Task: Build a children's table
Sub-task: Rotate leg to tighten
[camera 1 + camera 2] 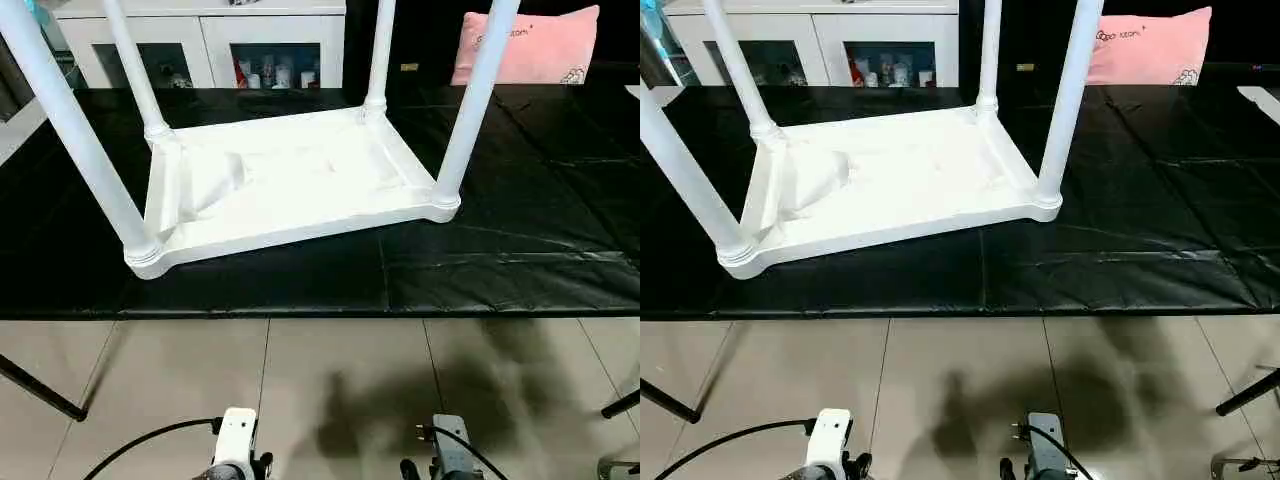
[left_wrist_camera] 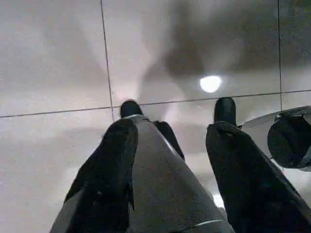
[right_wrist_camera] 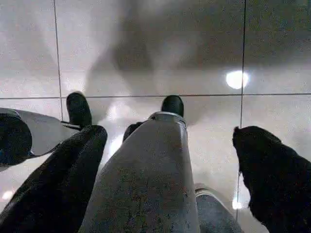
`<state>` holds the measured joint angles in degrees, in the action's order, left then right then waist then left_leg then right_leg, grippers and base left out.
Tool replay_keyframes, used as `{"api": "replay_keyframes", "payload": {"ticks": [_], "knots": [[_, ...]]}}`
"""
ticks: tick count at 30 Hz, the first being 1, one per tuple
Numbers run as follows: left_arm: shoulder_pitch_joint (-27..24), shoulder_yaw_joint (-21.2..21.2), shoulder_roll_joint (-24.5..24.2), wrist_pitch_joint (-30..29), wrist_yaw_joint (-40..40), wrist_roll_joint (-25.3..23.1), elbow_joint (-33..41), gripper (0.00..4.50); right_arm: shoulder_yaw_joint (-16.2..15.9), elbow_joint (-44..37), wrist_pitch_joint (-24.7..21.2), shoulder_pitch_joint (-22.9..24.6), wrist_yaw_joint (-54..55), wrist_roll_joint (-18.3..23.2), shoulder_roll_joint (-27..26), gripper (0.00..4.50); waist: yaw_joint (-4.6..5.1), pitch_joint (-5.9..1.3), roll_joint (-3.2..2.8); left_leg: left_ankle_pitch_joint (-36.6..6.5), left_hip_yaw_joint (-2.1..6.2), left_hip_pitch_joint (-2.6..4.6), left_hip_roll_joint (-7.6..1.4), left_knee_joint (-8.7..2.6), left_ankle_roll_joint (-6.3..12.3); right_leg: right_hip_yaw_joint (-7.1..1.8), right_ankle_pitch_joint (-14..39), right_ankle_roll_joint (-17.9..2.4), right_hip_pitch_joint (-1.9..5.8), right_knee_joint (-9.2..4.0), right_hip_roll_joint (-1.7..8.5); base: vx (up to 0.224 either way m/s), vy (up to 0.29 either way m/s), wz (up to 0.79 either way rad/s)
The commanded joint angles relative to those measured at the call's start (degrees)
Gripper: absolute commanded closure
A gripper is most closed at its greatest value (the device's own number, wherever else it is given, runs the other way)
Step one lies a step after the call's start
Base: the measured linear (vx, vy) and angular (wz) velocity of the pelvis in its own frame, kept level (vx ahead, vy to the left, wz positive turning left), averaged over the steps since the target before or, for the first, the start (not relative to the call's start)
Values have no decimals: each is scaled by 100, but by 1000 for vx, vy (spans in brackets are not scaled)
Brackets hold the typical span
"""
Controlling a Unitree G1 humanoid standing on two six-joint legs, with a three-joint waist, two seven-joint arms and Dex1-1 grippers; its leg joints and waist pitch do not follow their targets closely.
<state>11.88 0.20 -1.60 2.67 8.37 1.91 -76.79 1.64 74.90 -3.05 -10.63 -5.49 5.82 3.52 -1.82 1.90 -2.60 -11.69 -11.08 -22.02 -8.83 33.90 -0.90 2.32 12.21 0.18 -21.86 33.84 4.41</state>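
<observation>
Hanging low over the tiled floor, well short of the counter, the left gripper is seen with its black fingers held apart and nothing between them; the right gripper is seen the same way, its fingers spread wider and likewise empty. In the head views the two wrists are shown at the bottom edge, above the tiles and in front of the counter's near edge. The counter is covered by a black sheet. On it the children's table is laid upside down, its ribbed underside turned up, nearer the counter's left end than its right. All four white legs are seated upright in the corner sockets: the near left leg, the far left leg, the far right leg and the near right leg. Behind the counter a white glass-door cabinet is seen, and a pink cushion is seen at the counter's far right
</observation>
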Motion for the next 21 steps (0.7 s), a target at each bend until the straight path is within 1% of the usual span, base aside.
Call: {"api": "replay_keyframes", "payload": {"ticks": [1,5,13,18,21], "knots": [[11,49,-17,-31,-2,-39,-47,190,-5,40,-42,50,0,-62,-9,0,10,-161,23,-2028,250,102,-559,-551,101,-297,1292,-1365,91,-505,574,0,0,0],[11,49,-17,-31,-2,-39,-47,190,-5,40,-42,50,0,-62,-9,0,9,-160,22,-2037,251,107,-561,-554,105,-295,1328,-1362,89,-508,573,0,0,0],[11,49,-17,-31,-2,-39,-47,190,-5,40,-42,50,0,-62,-9,0,9,-164,23,-1997,247,106,-560,-549,122,-294,1232,-1384,92,-499,571,0,0,0],[11,49,-17,-31,-2,-39,-47,190,-5,40,-42,50,0,-62,-9,0,9,-163,24,-1985,247,96,-557,-548,124,-294,1234,-1388,98,-499,574,0,0,0],[11,49,-17,-31,-2,-39,-47,190,-5,40,-42,50,0,-62,-9,0,9,-164,23,-2007,248,105,-560,-549,115,-294,1269,-1379,93,-502,571,0,0,0]]}}
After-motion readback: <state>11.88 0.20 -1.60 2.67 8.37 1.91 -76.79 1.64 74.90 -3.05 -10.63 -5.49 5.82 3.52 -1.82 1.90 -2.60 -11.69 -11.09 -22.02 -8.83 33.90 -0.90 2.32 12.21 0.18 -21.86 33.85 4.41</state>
